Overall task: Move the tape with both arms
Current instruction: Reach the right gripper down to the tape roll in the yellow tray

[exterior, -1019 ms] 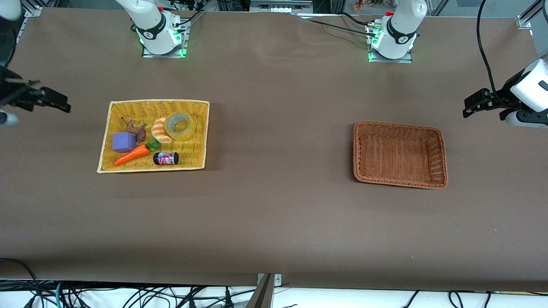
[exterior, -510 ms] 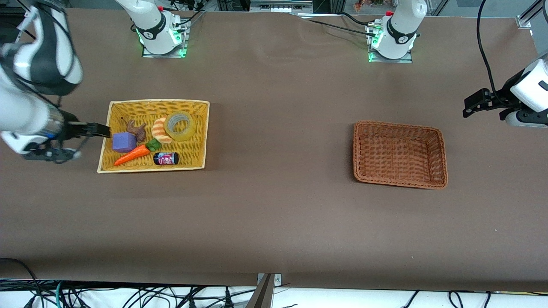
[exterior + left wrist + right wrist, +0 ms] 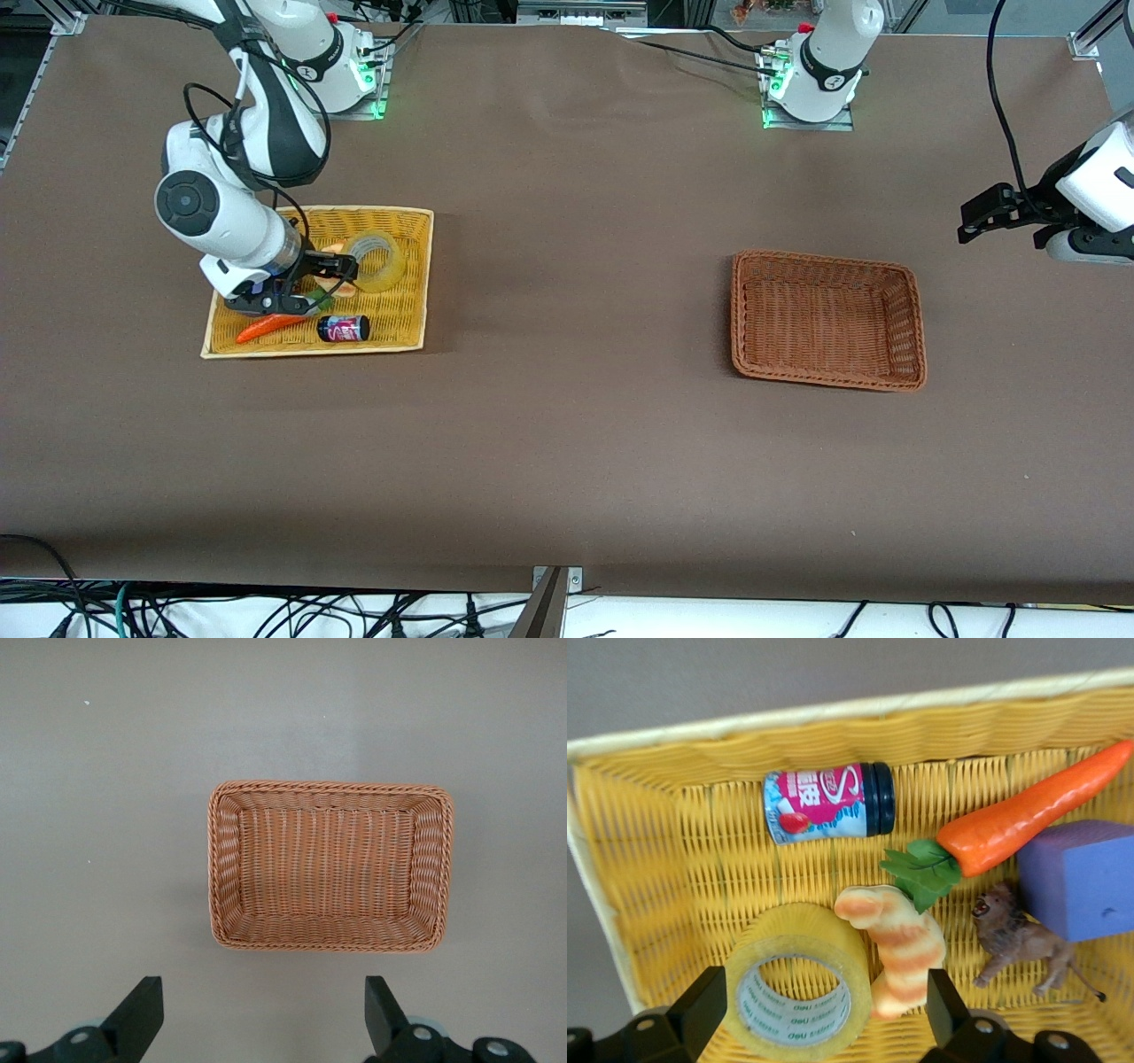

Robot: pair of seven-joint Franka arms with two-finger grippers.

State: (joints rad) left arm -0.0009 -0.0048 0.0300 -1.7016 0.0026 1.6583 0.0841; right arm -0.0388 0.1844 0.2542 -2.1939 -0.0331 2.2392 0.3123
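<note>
Task barely begun. Tape point(image 3: 376, 260) lies in yellow basket point(image 3: 407, 332), ungrasped. Right claw point(image 3: 819, 1028) spread wide, empty, over tape. Left claw point(image 3: 264, 1019) wide open, empty, waits above brown basket point(image 3: 330, 866). Pickup, handover, drop all remain.

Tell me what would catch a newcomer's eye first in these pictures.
The right end effector hangs open over the yellow basket at the right arm's end of the table, above the tape roll and the croissant toy. A toy carrot, a purple block and a small lion share that basket. The brown basket sits bare, with the left end effector waiting open.
</note>
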